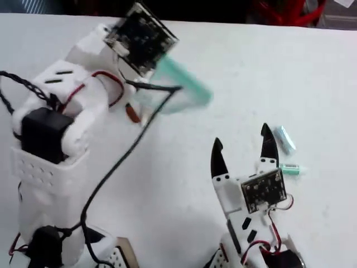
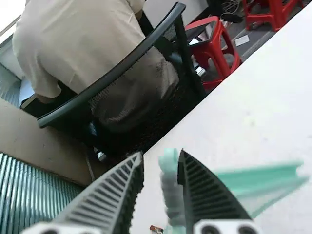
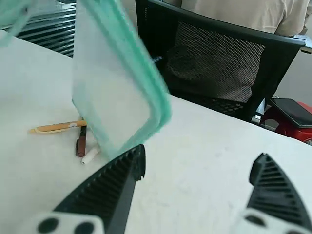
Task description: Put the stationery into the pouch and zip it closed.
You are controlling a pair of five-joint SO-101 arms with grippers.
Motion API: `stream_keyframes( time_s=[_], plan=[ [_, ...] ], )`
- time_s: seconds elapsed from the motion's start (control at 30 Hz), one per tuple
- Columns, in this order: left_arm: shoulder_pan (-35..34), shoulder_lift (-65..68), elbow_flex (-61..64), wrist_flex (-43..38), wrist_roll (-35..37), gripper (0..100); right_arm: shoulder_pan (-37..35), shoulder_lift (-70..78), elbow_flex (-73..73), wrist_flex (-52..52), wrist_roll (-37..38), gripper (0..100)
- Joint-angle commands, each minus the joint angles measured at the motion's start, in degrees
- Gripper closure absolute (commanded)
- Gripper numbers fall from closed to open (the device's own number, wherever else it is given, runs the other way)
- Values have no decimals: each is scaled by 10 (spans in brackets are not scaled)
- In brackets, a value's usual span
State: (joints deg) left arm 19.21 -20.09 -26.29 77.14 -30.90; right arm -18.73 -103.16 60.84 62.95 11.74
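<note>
As the left claw (image 2: 161, 156) pinches the translucent pouch (image 3: 113, 95), the right claw (image 1: 241, 136) gapes empty.

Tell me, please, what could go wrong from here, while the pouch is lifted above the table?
1. The left gripper pinches the pouch only at its green edge, so the hanging pouch might slip or swing.
2. The pens lie on the table just by the hanging pouch; lowering it could cover or push them.
3. Two small green items lie close beside the open right gripper, which might knock them away.
</note>
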Motion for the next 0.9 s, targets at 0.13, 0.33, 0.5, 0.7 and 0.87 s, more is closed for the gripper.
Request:
stream_keyframes(
  time_s=[0.13, 0.33, 0.5, 0.7, 0.87],
  plan=[
    [76, -17, 1, 36, 12, 880, 6, 0, 1, -17, 0, 659],
    [68, -18, 15, 126, 12, 880, 4, 0, 5, 5, 0, 659],
    [42, -37, 87, 246, -41, 875, 7, 0, 35, 9, 2, 659],
    [-185, -47, 287, 200, -164, 869, 2, 0, 85, 8, 86, 661],
    [-328, -8, 404, 139, -250, 823, 3, 0, 150, -43, 90, 661]
  ],
)
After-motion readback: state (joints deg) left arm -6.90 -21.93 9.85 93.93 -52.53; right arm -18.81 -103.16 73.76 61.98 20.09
